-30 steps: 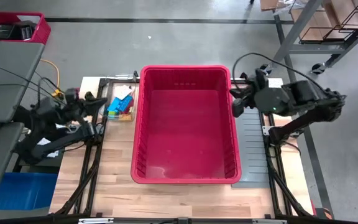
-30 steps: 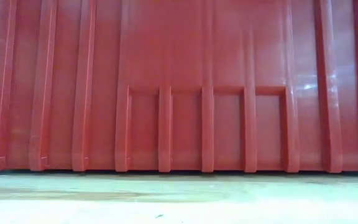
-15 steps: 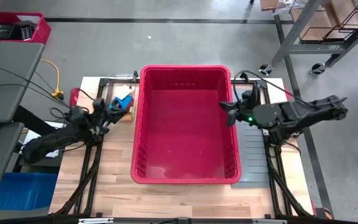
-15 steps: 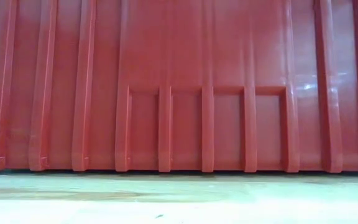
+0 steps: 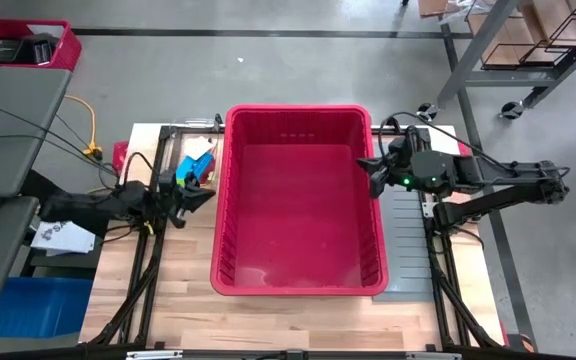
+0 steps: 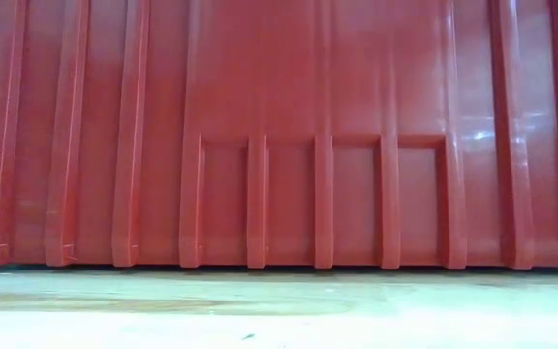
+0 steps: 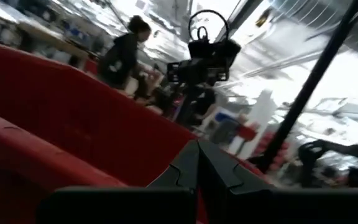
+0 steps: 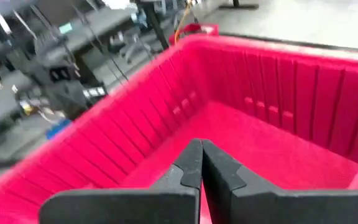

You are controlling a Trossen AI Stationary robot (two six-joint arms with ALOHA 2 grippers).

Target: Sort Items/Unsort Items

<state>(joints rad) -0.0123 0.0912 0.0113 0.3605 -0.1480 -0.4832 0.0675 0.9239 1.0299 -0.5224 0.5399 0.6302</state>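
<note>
Items [image 5: 197,166]: small, colourful, heaped together

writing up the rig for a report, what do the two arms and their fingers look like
Both arms are dark, almost black, built of slim jointed segments with black cables looping off them. The right gripper has a small green light glowing on its wrist housing. Each wrist view shows two matte black, wedge-shaped fingers meeting at a thin seam, as on the left gripper. No markings are legible.

**Arm Appearance**

Both arms, left arm [image 5: 88,207] and right arm [image 5: 488,178], are showing matte black segmented housings with black cables looping alongside. The right arm is displaying a small green indicator light [image 5: 405,182]. Angular black fingers [image 8: 188,165] are tapering to points.
</note>
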